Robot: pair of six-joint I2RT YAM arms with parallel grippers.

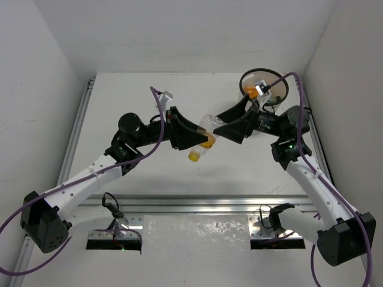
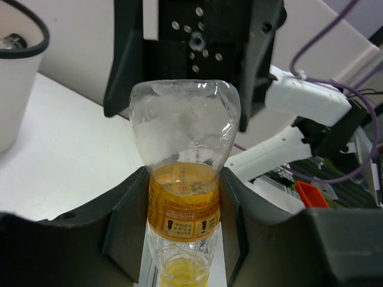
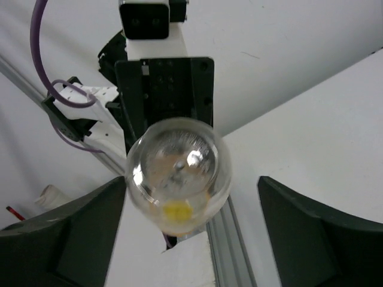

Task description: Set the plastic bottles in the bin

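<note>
One plastic bottle (image 1: 202, 139), clear with an orange label and a yellow cap, hangs above the middle of the table. My left gripper (image 1: 205, 141) is shut on its labelled middle, cap end toward the near edge; in the left wrist view the bottle (image 2: 184, 125) stands between the black fingers (image 2: 128, 215). My right gripper (image 1: 224, 127) is open and faces the bottle's rounded base (image 3: 178, 170), its fingers (image 3: 78, 233) apart on either side without touching it. The bin (image 1: 282, 81), white with a black rim, stands at the far right behind the right arm. Other bottles are in the bin.
An aluminium rail (image 1: 191, 204) runs along the table's near edge. White walls close in the table on the left, back and right. The bin's rim (image 2: 24, 51) shows at the left wrist view's upper left, a dark cap just inside it.
</note>
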